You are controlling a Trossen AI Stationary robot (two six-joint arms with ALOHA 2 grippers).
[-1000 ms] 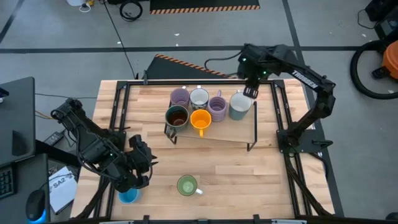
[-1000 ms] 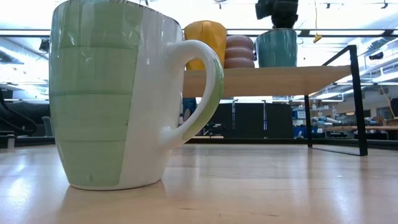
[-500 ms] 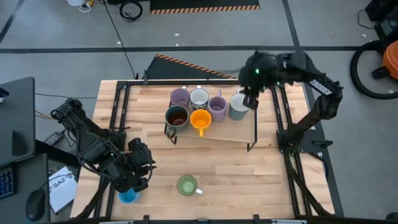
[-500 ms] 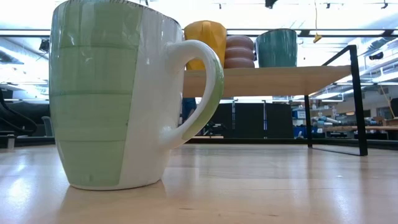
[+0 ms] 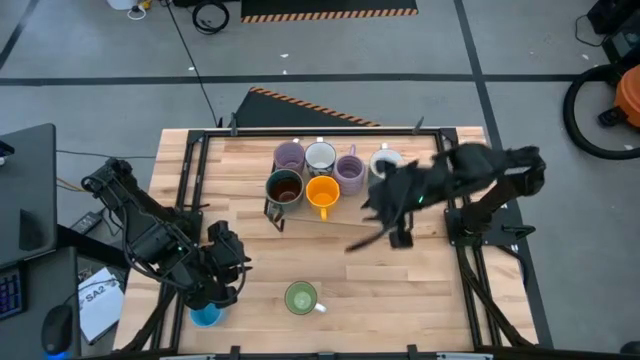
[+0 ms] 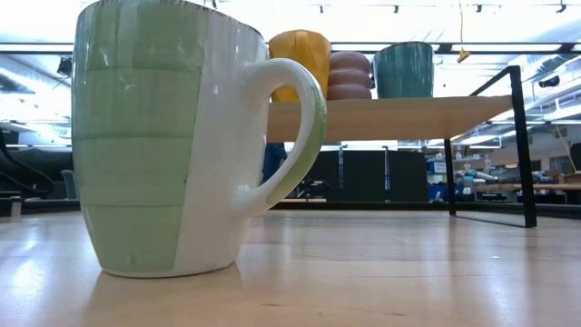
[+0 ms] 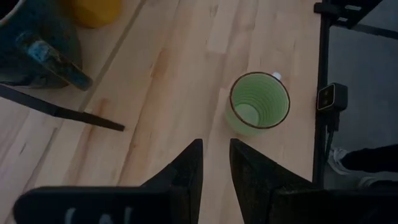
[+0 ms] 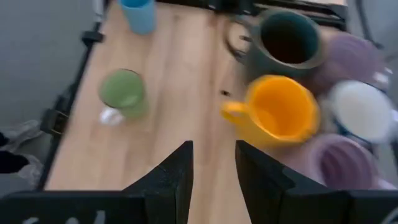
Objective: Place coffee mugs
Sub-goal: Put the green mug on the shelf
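Note:
Six mugs stand on their bases on the raised wooden rack (image 5: 395,222): two lavender (image 5: 289,156) (image 5: 350,172), a white one (image 5: 320,157), a dark teal one with a brown inside (image 5: 284,187), an orange one (image 5: 322,192) and a white-inside, teal-walled one (image 5: 385,160) at the right end. The green mug (image 5: 300,297) and the blue mug (image 5: 205,315) stand on the table near its near edge. My right gripper (image 5: 385,200) hovers over the rack's right near part, blurred, with a narrow gap between its fingers (image 8: 214,165). My left gripper (image 5: 225,265) waits just beyond the blue mug, also narrowly open (image 7: 216,162).
The rack's black legs (image 6: 519,145) stand on the table right of centre, with bare wood between the rack and the green mug (image 6: 163,136). Black frame rails (image 5: 190,180) run along the table's left and right sides. A monitor and a keyboard lie off the table's left.
My right gripper has left the teal-walled mug at the rack's right end, risen out of the low view, and swung fast toward the near edge over the rack's right part. The mug stays on the rack. My left arm has kept still.

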